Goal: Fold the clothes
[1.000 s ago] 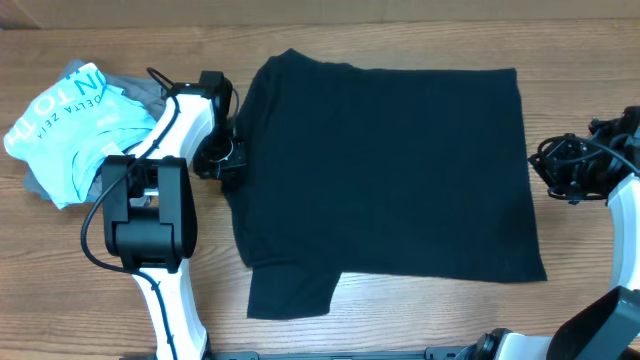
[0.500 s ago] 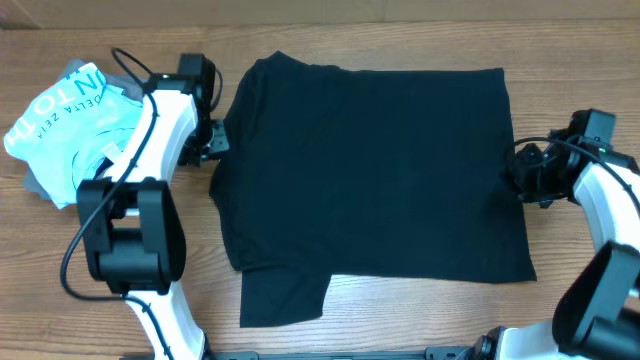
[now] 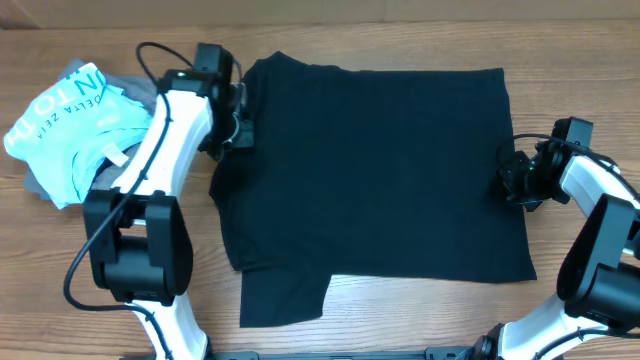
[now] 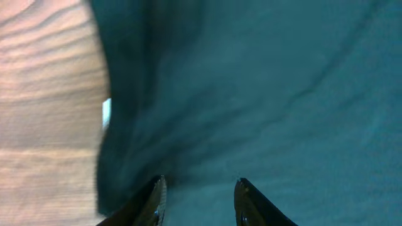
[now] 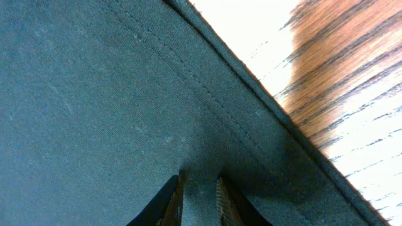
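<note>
Left gripper: fingers parted over the neck-side edge of the black T-shirt — nothing seen pinched between them.
Right gripper: fingers drawn close, with their tips on the flat cloth just inside the stitched hem — not yet a grip.
Shirt position: spread flat on the table; the light blue shirt lies apart, to the left.
Step in hand: taking hold of opposite edges for a first fold.
Next move: each must close on its edge, then both lift together.

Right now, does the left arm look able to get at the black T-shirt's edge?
Probably yes: the left gripper hangs open right over the black T-shirt, close to its edge beside the bare wood, with nothing between it and the fabric.
</note>
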